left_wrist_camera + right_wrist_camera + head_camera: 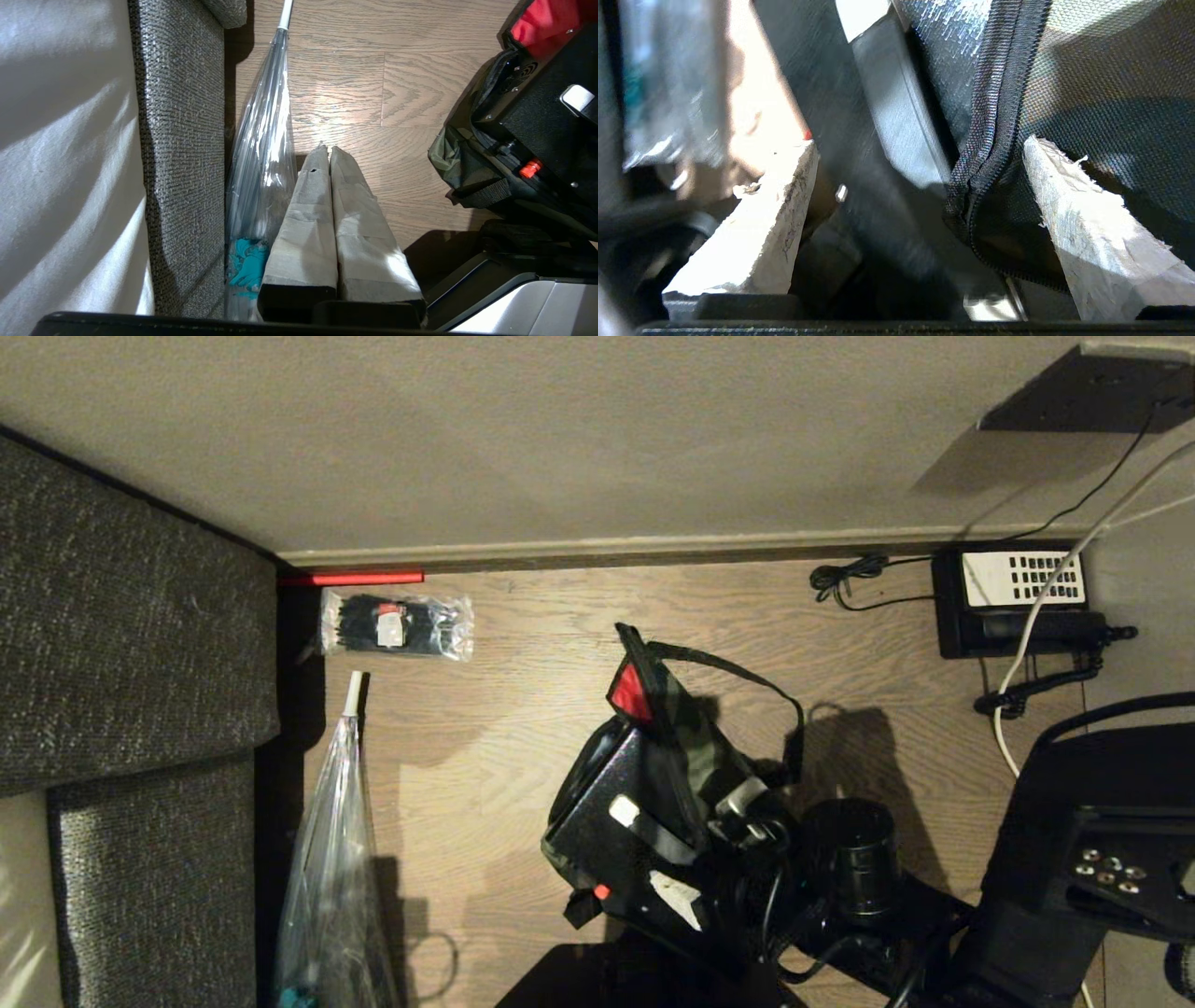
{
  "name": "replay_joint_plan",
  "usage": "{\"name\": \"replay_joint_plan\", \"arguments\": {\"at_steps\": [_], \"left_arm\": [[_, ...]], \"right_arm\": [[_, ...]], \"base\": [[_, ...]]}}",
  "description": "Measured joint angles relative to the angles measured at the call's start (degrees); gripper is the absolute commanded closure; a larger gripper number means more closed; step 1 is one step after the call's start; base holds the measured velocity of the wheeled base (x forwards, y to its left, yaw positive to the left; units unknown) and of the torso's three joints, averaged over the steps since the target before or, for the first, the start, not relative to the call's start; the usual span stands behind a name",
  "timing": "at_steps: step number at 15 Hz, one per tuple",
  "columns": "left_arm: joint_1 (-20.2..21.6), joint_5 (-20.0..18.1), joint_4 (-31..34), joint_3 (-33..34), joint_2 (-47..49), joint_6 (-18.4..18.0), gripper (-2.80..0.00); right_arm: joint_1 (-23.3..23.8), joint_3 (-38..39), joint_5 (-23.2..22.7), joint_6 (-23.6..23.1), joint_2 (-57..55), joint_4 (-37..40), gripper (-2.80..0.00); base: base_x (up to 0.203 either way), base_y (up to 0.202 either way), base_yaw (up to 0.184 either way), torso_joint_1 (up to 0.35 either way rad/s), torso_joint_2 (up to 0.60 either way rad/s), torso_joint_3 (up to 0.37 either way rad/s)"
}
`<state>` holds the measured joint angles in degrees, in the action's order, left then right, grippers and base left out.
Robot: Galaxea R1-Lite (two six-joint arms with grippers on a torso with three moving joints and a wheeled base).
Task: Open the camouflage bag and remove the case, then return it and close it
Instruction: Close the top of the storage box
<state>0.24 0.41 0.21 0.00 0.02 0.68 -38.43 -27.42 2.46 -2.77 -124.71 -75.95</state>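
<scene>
Wood floor [485, 784]: right gripper [920, 186] spread wide, case [887, 126] and camouflage bag [1087, 84] between jaws

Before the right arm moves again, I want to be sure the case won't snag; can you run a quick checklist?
1. Camouflage bag open, red lining showing: ok.
2. Case sitting partly inside the bag: ok; fully seated: not ok, much of it sticks out.
3. Right gripper open, fingers spread wide: ok.
4. Right gripper clear of the case and the bag's zipper edge: not ok, both lie between the fingers.
5. Left gripper shut, parked away from the bag: ok.
6. Floor beside the bag unobstructed: ok.
</scene>
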Motion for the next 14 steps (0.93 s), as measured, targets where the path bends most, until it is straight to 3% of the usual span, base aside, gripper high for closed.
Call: {"name": "replay_joint_plan", "arguments": {"at_steps": [2, 10, 11, 14], "left_arm": [[0.00, 0.00, -0.02, 0.00, 0.00, -0.01, 0.00], [0.00, 0.00, -0.02, 0.00, 0.00, 0.00, 0.00], [0.02, 0.00, -0.02, 0.00, 0.00, 0.00, 0.00], [0.02, -0.01, -0.05, 0.00, 0.00, -0.02, 0.00]], "right_arm": [[-1.02, -0.11, 3.16, 0.30, -0.59, -0.49, -2.80], [-1.28, 8.17, 3.76, 1.66, 12.25, 7.12, -2.80], [-1.28, 9.02, 3.97, 3.03, 15.07, 9.17, 0.00], [-0.99, 9.97, 4.87, 7.11, 25.08, 17.26, 0.00]], "base": [[0.000, 0.000, 0.000, 0.000, 0.00, 0.000], [0.000, 0.000, 0.000, 0.000, 0.00, 0.000], [0.000, 0.000, 0.000, 0.000, 0.00, 0.000], [0.000, 0.000, 0.000, 0.000, 0.00, 0.000]]}}
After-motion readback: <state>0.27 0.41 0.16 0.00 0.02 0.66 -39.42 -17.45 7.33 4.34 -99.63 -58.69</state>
